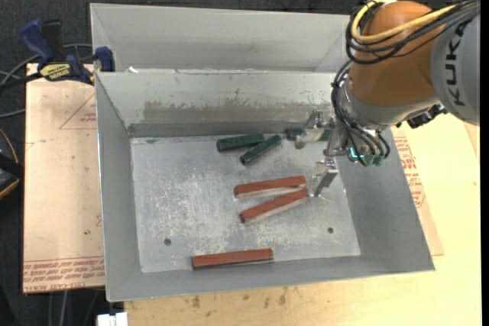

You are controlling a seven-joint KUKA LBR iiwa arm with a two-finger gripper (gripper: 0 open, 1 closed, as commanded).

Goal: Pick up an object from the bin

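My gripper (322, 153) hangs low at the right of the bin, open, with nothing between its fingers. One fingertip (327, 179) is right at the right ends of two red-brown bars (272, 197), which lie in the middle of the bin spread apart to the left. The other fingertip (314, 124) is close to a group of dark green bars (252, 146) lying near the back wall. Whether either fingertip touches a bar I cannot tell.
A flat red-brown bar (231, 259) lies along the front wall. The arm's orange cover and cables stand over the bin's right wall. Bare floor stretches across the left half of the bin.
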